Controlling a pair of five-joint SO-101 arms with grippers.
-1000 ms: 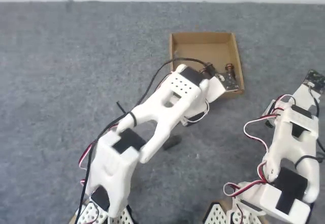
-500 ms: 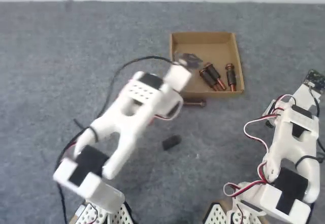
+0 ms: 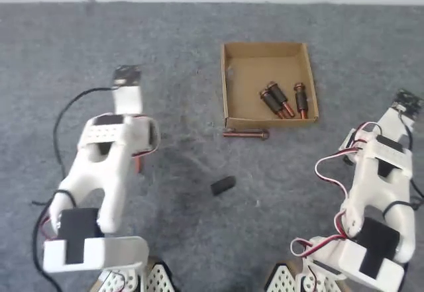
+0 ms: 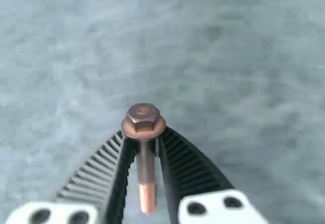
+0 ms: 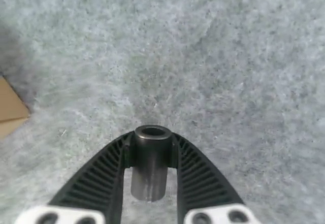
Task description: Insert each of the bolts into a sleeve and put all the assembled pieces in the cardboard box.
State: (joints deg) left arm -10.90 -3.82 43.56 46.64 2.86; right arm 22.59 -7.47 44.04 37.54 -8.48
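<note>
Two parts are held well apart. The left gripper (image 4: 144,135) pinches a copper bolt (image 4: 145,168), shank along its jaws and hex head outermost. The right gripper (image 5: 152,142) clamps a dark sleeve (image 5: 151,176), bore facing outward. Three assembled pieces (image 3: 281,100) lie in the cardboard box (image 3: 226,83). A spare bolt (image 3: 245,134) lies just outside it, and a spare sleeve (image 3: 223,186) lies nearer the arms.

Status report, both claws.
Left claw shut on copper hex-head bolt. Right claw shut on dark metal sleeve. Second bolt, black sleeve loose on grey carpet.

Cardboard box (image 3: 256,65) (bolt (image 3: 245,134) just beside)
</note>
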